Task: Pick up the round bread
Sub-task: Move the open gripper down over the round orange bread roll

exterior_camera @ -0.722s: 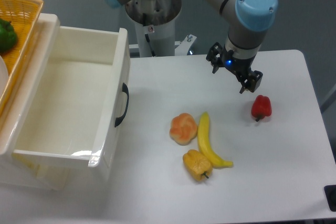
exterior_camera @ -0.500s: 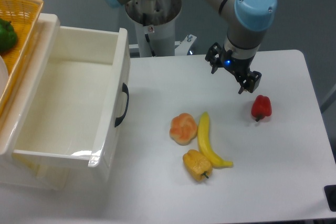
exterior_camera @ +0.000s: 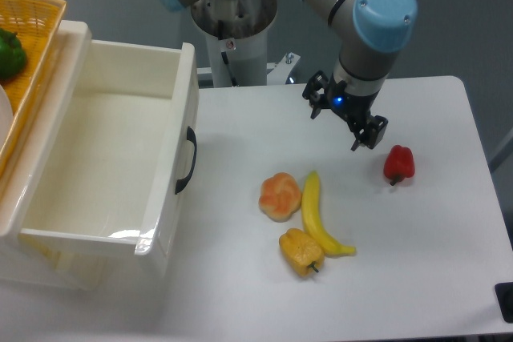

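Hovering above the table (exterior_camera: 433, 222), gripper (exterior_camera: 342, 122) with fingers spread wide, pinching nothing. Round bread (exterior_camera: 280, 195) sitting well apart from it, down and to the left in the camera's view, just beside the banana (exterior_camera: 317, 215) on its left edge. No long axis to line up on a round bun, so probably just a crossing then a drop.
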Motion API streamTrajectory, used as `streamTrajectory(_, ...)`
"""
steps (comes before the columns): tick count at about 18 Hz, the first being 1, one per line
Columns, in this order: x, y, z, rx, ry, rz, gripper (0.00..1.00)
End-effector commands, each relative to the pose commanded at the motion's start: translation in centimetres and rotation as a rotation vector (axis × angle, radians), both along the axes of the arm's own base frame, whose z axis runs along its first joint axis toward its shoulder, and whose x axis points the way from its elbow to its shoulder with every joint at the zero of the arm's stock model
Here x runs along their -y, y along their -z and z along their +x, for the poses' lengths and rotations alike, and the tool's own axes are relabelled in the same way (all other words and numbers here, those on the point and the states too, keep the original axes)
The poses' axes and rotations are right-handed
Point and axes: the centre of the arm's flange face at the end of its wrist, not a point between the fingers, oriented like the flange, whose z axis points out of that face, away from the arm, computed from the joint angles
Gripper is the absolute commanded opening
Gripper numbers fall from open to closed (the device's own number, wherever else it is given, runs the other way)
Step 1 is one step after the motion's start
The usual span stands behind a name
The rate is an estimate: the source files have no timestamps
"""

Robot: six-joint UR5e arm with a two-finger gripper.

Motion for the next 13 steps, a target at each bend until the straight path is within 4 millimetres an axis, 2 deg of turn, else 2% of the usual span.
streamTrajectory(2,-0.8,1.6,1.3,0.002,0.02,-0.003,1.0)
streamTrajectory(8,-4.6,5.7,3.2,0.044,-0.026,-0.047,1.0)
streamTrajectory(13,-6.7,9.3,4.5,0.086,0.013,-0.087,1.0)
